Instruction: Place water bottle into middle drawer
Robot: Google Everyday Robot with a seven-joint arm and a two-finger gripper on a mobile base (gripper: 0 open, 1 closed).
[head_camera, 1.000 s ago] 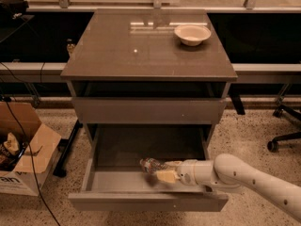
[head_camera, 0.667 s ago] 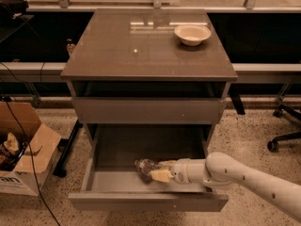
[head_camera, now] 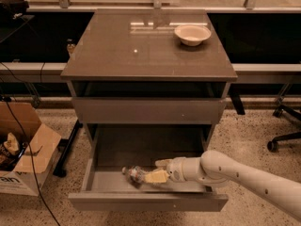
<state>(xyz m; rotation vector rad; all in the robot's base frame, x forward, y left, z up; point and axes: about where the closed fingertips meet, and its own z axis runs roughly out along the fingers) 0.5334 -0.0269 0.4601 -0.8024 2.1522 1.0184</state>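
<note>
The water bottle [head_camera: 133,174], small, clear and crinkled, lies low inside the open middle drawer [head_camera: 146,201], near its front left, with the cap pointing left. My gripper [head_camera: 152,170] reaches into the drawer from the right. Its pale fingers [head_camera: 156,176] are open at the bottle's right end, and the rest of the bottle sticks out to their left. The drawer is pulled well out and its grey floor shows behind the bottle.
The upper drawer front [head_camera: 148,110] is closed above. A white bowl [head_camera: 192,34] sits on the cabinet top at the back right. A cardboard box [head_camera: 21,149] with cables stands on the floor at the left. An office chair base [head_camera: 282,135] is at the right.
My gripper has moved left and slightly down inside the drawer, carrying the water bottle with it toward the front left.
</note>
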